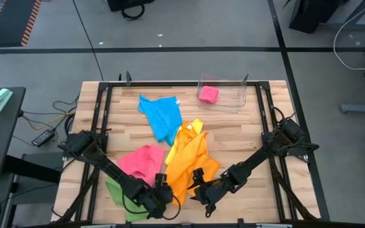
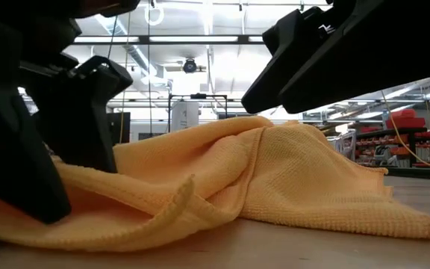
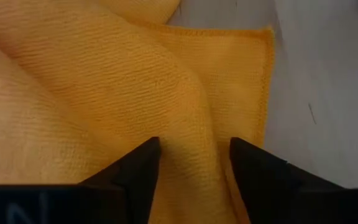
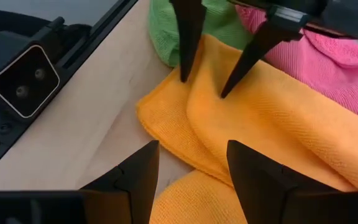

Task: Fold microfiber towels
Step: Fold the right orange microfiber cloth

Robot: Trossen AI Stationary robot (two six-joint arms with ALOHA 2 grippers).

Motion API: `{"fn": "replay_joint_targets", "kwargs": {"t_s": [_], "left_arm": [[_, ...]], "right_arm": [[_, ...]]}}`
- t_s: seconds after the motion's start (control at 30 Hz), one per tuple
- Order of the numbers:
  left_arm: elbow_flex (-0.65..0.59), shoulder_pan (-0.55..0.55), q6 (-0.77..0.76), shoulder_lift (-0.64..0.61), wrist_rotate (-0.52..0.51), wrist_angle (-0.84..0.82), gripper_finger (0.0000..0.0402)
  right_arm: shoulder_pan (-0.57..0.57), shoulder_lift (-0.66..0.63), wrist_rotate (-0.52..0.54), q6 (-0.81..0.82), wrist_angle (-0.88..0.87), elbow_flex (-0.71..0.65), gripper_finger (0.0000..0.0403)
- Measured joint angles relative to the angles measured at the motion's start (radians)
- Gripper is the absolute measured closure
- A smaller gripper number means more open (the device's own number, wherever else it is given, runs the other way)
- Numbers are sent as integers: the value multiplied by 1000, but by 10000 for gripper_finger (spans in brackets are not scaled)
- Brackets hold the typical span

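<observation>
Down at the lower middle of the high view, both grippers meet over the orange towel [image 1: 192, 161], which lies rumpled on the tabletop [image 1: 246, 136] from mid-frame to the lower edge. The left gripper [image 1: 163, 193] stands at the towel's lower left corner, its jaws released and spread, tips pressing into the cloth on either side of a raised fold; in the right wrist view those two dark fingers [image 4: 188, 43] show planted on the orange cloth. The right gripper [image 1: 198, 190] hovers just beside it, at the towel's lower right, jaws also released, with nothing between them.

A pink towel [image 1: 141, 161] lies crumpled left of the orange one, touching it, and a green towel [image 1: 119, 196] sits below the pink, at the lower left under the left arm. A blue towel [image 1: 162, 117] is spread above centre, its lower end meeting a yellow towel [image 1: 194, 128] that peeks out at the orange one's top. In the upper right a clear bin [image 1: 230, 101] holds another pink cloth [image 1: 208, 94].
</observation>
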Motion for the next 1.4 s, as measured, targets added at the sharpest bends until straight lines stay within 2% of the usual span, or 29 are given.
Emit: {"fn": "replay_joint_targets", "kwargs": {"t_s": [0.13,0.3,0.37,0.5,0.6,0.73,0.83,0.97,1.03,1.1,1.23,1.3,1.4], "left_arm": [[0,1,1,0,-15,-18,262],[13,-1,1,-4,-11,-36,368],[48,-6,4,-7,-10,-49,389],[135,-12,27,-15,-15,-115,368],[218,-12,28,-15,-37,-216,357],[334,-9,27,-17,-85,-371,367],[386,-9,27,-17,-84,-429,383],[384,-14,34,-16,-15,-440,389],[382,-15,26,-16,-14,-436,384],[382,-15,9,-16,-39,-427,374],[382,-3,20,-17,-122,-392,363],[382,8,27,-21,-129,-392,365],[381,20,27,-47,-138,-391,376]], "right_arm": [[0,4,-24,-5,17,0,205],[2,17,-26,-42,44,0,205],[7,19,-28,-57,66,0,205],[14,22,-7,-103,101,0,205],[27,22,90,-127,113,9,205],[54,22,195,-173,113,45,205],[77,22,229,-207,95,76,205],[88,22,220,-207,60,85,205],[87,22,207,-207,57,84,205],[79,28,215,-211,69,84,205],[68,32,321,-227,67,84,205],[64,32,383,-237,67,84,205],[67,32,391,-252,64,84,205]]}}
